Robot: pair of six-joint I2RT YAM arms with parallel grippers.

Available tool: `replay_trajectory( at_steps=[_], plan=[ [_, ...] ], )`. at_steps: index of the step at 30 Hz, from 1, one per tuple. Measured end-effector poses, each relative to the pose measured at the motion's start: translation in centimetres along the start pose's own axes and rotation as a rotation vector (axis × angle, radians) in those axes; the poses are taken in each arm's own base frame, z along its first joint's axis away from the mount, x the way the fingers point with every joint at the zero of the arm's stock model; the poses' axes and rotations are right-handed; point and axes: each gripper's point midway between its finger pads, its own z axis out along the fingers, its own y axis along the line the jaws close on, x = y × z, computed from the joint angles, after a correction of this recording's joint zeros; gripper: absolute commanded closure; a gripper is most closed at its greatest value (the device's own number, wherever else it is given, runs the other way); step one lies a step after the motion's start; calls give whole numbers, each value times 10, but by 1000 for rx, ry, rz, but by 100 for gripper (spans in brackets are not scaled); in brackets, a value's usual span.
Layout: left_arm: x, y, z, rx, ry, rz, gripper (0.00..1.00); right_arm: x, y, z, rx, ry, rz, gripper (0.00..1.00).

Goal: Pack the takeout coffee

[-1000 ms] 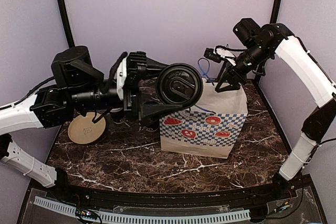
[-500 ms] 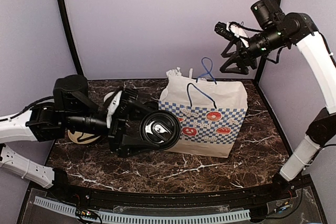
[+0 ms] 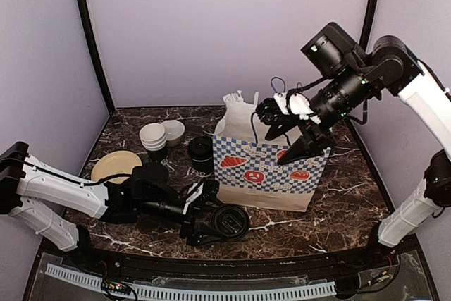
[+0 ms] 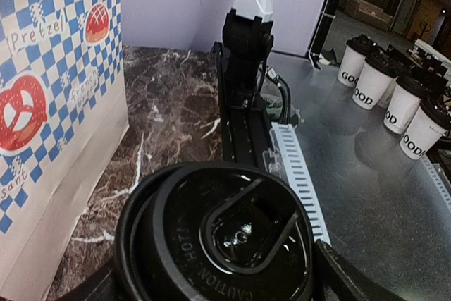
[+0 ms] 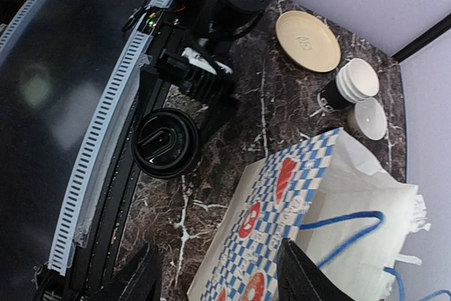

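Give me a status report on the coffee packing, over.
Left tool clamped on takeout coffee, low beside paper bag. Right tool open above bag mouth. Coffee not yet bagged.

— What colour is the takeout coffee (image 3: 229,220)?
— Black, cup and lid alike.
— And the paper bag (image 3: 271,181)?
— Blue-and-white checks with red pretzels and doughnuts, and blue handles (image 5: 379,215). The table (image 3: 331,209) is dark brown marble veined white, and the plate (image 3: 113,166) is tan.

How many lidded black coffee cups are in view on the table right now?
2: the takeout coffee, held in the left gripper near the table's front edge, and another standing between the white bowls and the paper bag. Others may be hidden behind the paper bag.
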Motion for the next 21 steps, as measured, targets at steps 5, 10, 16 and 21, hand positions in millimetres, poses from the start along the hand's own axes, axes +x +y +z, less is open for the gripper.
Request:
replay_trajectory(
  at_steps=[5, 10, 16, 21],
  plan=[
    [-6, 5, 3, 33, -77, -19, 14, 17, 23, 38, -122, 95, -31, 49],
    [-2, 20, 4, 42, -104, -59, 14, 29, 35, 59, -183, 155, -63, 51],
    [7, 31, 7, 60, -109, -108, 11, 39, 43, 79, -244, 199, -90, 50],
    [15, 35, 11, 71, -97, -142, 7, 51, 50, 103, -302, 241, -95, 49]
  ],
)
